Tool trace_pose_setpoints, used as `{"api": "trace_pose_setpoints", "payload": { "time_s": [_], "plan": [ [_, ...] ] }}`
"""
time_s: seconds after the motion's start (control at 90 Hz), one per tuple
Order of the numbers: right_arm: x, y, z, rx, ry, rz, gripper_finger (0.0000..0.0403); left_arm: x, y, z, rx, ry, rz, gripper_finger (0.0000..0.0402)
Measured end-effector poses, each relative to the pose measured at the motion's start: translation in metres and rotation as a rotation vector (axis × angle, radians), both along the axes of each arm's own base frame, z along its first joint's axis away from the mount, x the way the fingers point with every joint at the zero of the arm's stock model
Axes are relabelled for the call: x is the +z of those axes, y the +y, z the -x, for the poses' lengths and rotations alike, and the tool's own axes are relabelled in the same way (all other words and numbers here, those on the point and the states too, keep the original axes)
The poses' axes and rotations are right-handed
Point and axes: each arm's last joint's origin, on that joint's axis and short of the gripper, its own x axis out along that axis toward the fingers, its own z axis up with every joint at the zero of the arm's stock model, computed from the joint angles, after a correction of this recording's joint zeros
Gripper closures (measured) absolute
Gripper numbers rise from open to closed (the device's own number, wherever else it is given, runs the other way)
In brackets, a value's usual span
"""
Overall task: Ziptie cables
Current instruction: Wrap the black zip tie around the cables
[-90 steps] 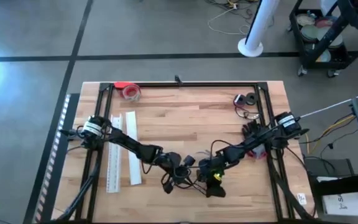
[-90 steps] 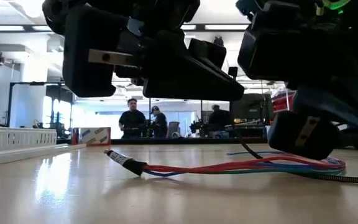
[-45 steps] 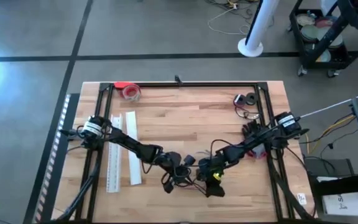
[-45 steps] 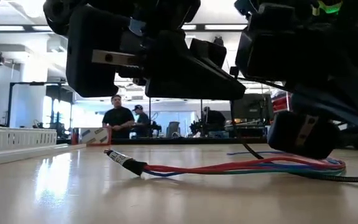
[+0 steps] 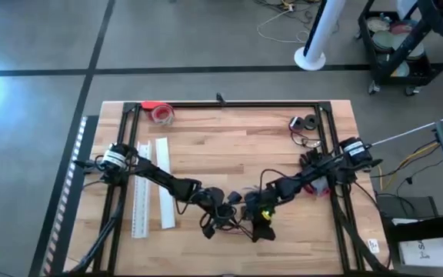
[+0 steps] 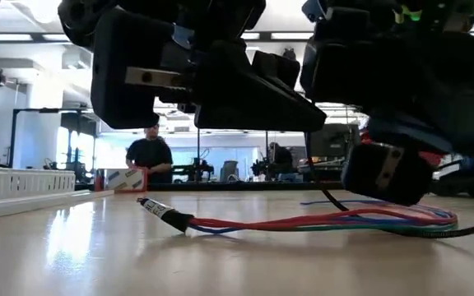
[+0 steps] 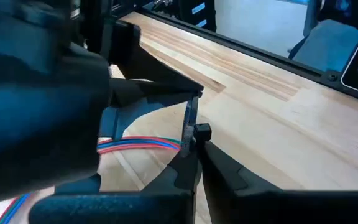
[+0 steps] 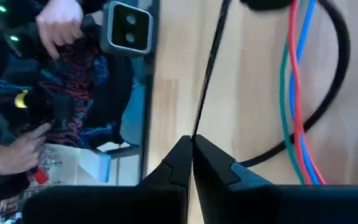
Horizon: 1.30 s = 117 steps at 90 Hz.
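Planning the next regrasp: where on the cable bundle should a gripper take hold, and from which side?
Probably the straight stretch of the cables just behind the connector end, from above. There the wires lie flat and close together on the table, clear of the loop under the right gripper.

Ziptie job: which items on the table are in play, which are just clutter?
In play:
- cables
- thin black zip tie, pinched by right gripper
- left gripper, shut on a thin strip

Clutter:
- white strips
- red tape roll
- black rolls

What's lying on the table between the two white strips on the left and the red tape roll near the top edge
Nothing; in the high view the stretch from the white strips up to the red tape roll is bare wooden table.
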Motion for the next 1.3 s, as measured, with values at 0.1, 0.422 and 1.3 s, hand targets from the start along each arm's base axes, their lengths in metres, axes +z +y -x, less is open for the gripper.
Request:
{"api": "trace_pose_setpoints", "payload": {
  "time_s": [0.1,0.422,1.3],
  "plan": [
    [0.001,-0.003,-0.002,0.000,-0.010,-0.019,0.0403,0.000,0.000,0.000,0.002,0.000,-0.001,0.0402],
    [0.002,0.010,0.004,0.087,0.008,-0.070,0.0403,-0.001,0.001,0.000,0.002,0.008,-0.003,0.0402],
    [-0.006,0.010,0.010,0.085,0.053,-0.028,0.0403,0.002,0.000,-0.001,-0.022,-0.021,0.018,0.0402]
  ]
}}
